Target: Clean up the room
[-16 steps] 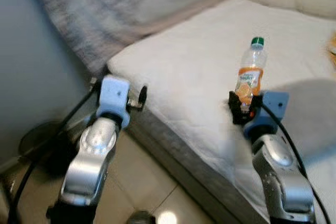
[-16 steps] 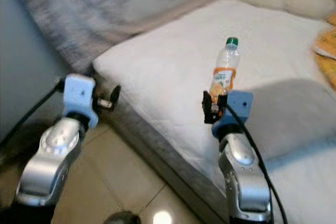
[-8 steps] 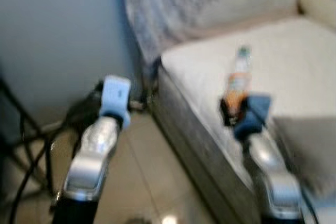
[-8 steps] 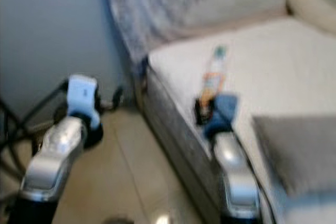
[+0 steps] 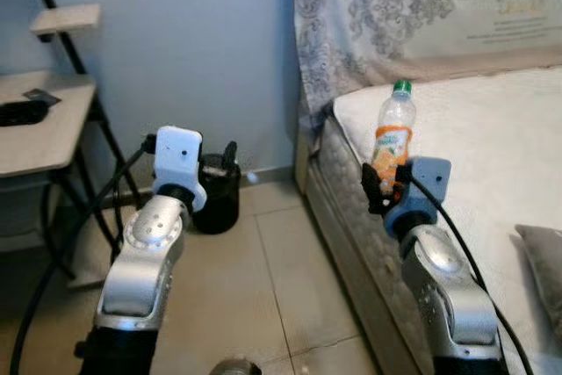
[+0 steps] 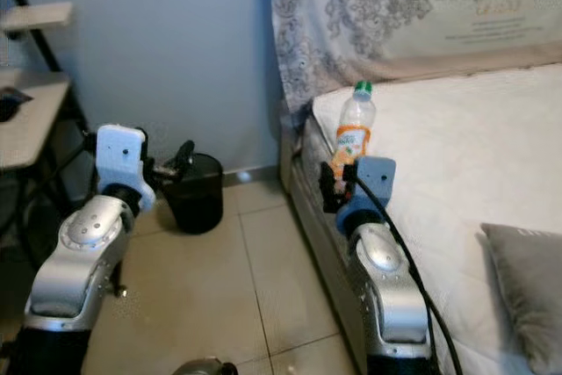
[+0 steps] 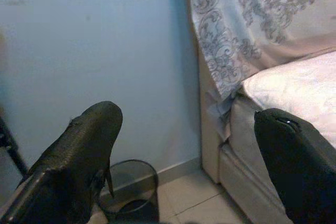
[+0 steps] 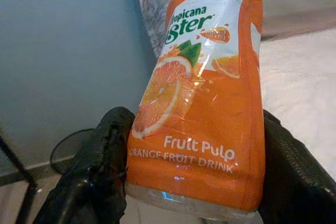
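A clear plastic bottle [image 5: 392, 132] with an orange Tropicana label and a green cap stands upright in my right gripper [image 5: 385, 184]. The gripper is shut on the bottle's lower part, over the edge of the bed. In the right wrist view the two black fingers [image 8: 97, 182] press on either side of the label [image 8: 205, 103]. My left gripper [image 5: 230, 155] is raised over the floor with its fingers wide open and nothing between them. It points toward a small black mesh bin [image 5: 215, 196] that stands by the wall, and the bin [image 7: 128, 188] lies below the fingers.
The bed's white mattress [image 5: 474, 129] fills the right side, with a grey pillow [image 5: 544, 261] near me and a patterned cloth [image 5: 369, 15] behind. A metal-framed side table [image 5: 48, 125] with a black item [image 5: 19, 111] stands at the left. Tiled floor [image 5: 272, 287] lies between.
The camera has swung left, so the wall, bin and side table have come into view. The bottle stays held in my right gripper and the left stays open.
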